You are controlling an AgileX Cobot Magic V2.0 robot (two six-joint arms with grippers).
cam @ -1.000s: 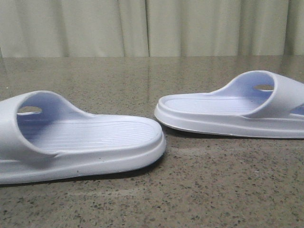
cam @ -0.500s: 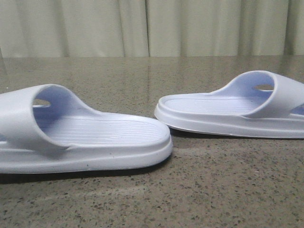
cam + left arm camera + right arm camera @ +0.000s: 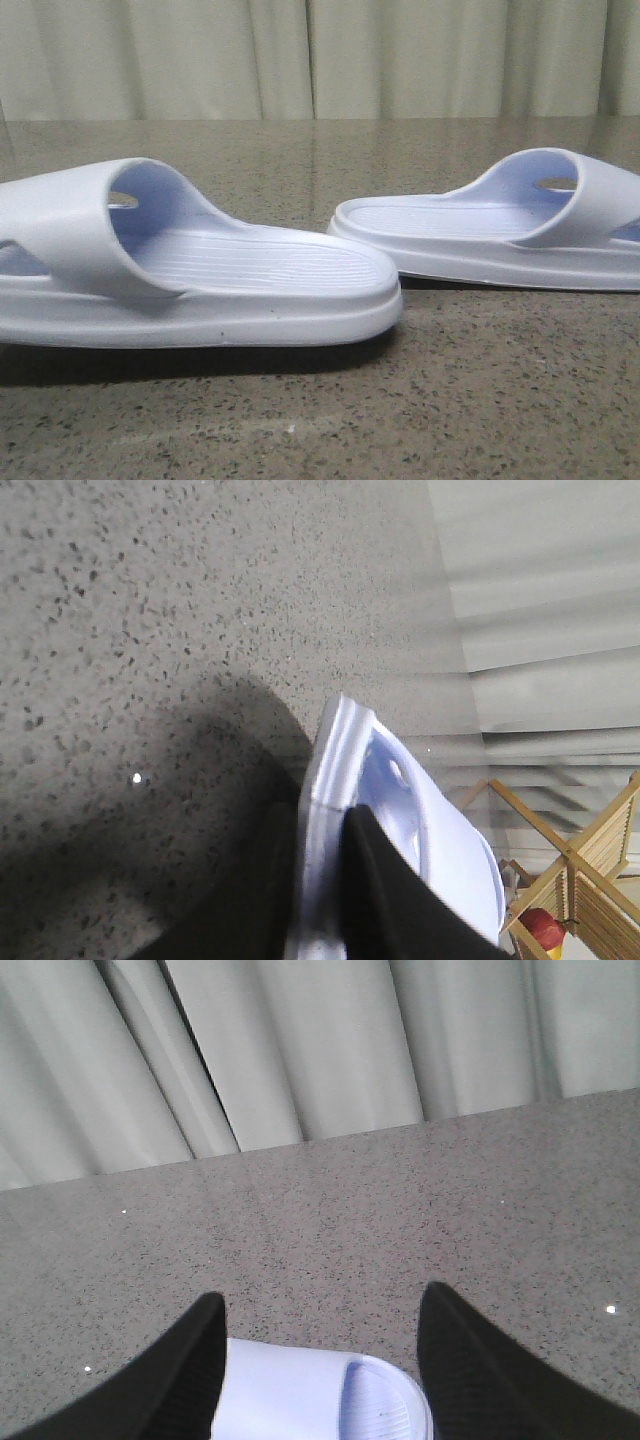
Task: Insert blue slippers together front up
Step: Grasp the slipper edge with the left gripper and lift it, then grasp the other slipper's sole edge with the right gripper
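Speckled stone worktop [image 3: 480,400] carries light, springy foam blue slippers [image 3: 200,280]; left end effector [image 3: 325,880] pinches one sidewall (best hold), right end effector [image 3: 320,1360] gapes empty.

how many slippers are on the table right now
2. The left slipper is near the front on the left side, pinched by the left gripper. The right slipper sits farther back on the right.

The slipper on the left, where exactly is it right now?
In the front view the left slipper is at the near left of the table, its rounded end just before the right slipper. The left gripper pinches its edge.
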